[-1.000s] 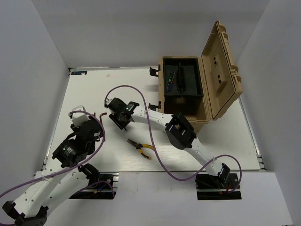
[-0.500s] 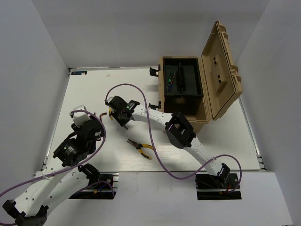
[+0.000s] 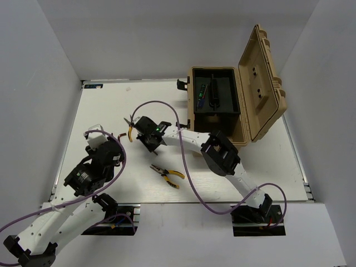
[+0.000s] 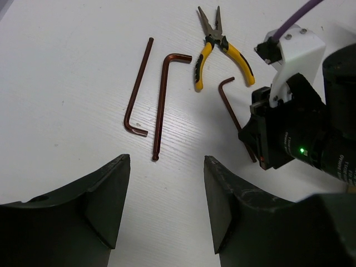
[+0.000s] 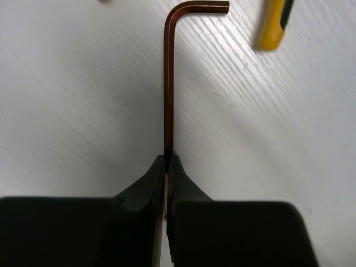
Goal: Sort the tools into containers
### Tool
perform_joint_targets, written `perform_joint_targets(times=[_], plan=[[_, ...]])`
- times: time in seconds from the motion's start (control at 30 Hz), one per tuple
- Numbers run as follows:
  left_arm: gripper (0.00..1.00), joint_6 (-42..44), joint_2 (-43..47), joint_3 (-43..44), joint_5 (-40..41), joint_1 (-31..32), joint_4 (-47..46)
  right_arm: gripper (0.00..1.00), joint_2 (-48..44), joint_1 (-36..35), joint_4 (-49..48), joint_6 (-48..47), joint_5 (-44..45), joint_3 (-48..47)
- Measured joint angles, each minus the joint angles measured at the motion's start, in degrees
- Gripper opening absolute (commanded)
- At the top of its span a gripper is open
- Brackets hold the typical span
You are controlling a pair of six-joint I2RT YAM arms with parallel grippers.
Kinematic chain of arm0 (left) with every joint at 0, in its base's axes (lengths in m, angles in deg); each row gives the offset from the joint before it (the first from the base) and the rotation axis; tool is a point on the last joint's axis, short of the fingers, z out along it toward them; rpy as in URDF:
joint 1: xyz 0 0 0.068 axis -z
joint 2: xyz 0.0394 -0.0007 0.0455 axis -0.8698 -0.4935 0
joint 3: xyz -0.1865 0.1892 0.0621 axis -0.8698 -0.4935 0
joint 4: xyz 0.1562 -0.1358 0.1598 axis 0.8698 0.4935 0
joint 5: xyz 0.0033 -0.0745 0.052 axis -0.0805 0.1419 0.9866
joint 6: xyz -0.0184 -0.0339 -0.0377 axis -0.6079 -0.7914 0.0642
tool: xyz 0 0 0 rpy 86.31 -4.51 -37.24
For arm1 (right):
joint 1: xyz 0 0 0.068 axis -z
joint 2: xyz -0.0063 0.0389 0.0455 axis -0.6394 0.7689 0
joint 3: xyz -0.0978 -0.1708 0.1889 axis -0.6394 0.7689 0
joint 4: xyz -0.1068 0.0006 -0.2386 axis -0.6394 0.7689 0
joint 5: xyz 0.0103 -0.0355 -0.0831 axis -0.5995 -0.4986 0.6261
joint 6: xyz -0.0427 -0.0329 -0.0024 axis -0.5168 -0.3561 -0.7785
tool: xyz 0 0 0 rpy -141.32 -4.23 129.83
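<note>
Notably, right claw (image 5: pixel 167 162): pinched a copper-brown hex key (image 5: pixel 168 83) by its long shaft.
Left claw (image 4: pixel 166 167): spread wide, gripping nothing.
Yellow-handled pliers (image 4: pixel 214 50): lay on the white surface (image 4: pixel 67 67).

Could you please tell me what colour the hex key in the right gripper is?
The hex key is a dark coppery brown, clearest in the right wrist view.

**Left arm** (image 3: pixel 83 179) and **right arm** (image 3: pixel 221 159): white link shells alternate with black cylindrical joint housings. A thin purple cable (image 3: pixel 151 102) runs in loose loops along each arm. The base plates (image 3: pixel 242 229) are black and carry coloured wiring. The right wrist has a white bracket (image 4: pixel 292 55) with small screws, and a green indicator light (image 4: pixel 302 151). The fingers (image 4: pixel 105 206) are dark, matte and wedge-shaped.
</note>
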Motion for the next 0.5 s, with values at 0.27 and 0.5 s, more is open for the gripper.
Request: perform_joint_targets(times=[0.27,0.5], plan=[[0.66,0.26,-0.02,-0.33,-0.39,0.00,-0.33,0.13,-8.15,0.00,-0.76,-3.58,4.57,13.11],[0.66,0.28,-0.02,-0.33,-0.44,0.00,-1.27,0.31,-8.22,-0.11,-0.28,-5.38,5.90,13.14]])
